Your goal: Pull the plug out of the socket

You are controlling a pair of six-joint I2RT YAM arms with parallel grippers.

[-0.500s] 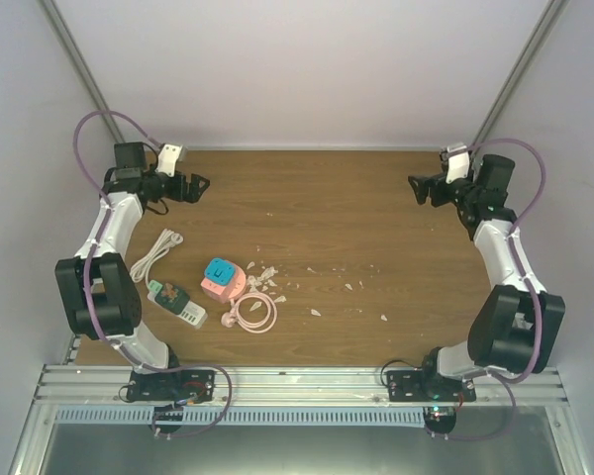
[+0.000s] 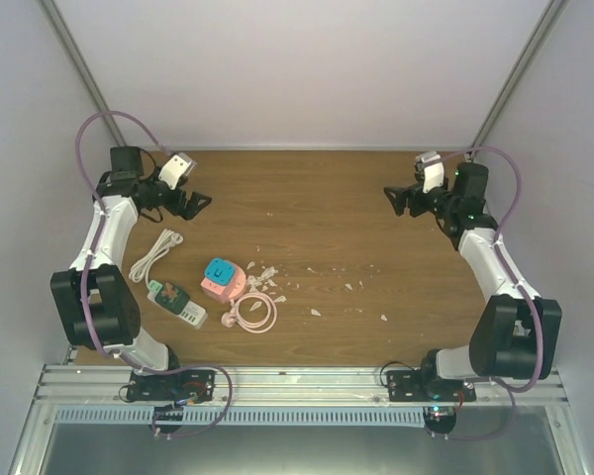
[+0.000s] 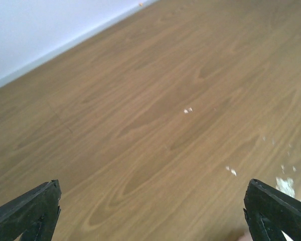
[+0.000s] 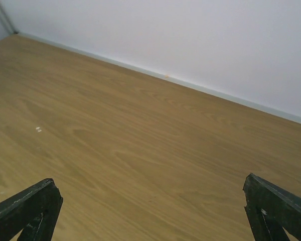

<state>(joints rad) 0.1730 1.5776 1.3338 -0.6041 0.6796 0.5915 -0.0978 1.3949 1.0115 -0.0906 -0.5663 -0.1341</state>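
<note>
Over the brown wood-grain table (image 2: pixel 376 228), the black right gripper (image 2: pixel 394 201) had swung inward farther than the black left gripper (image 2: pixel 200 206), both with fingers wide apart; the pink cube socket (image 2: pixel 230 287), blue plug (image 2: pixel 218 269) seated, stayed front-left, untouched.

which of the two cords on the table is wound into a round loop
The pink cord, lying just right of the green and white power strip. The white cord, farther left, is folded into a long, narrow bundle instead.
</note>
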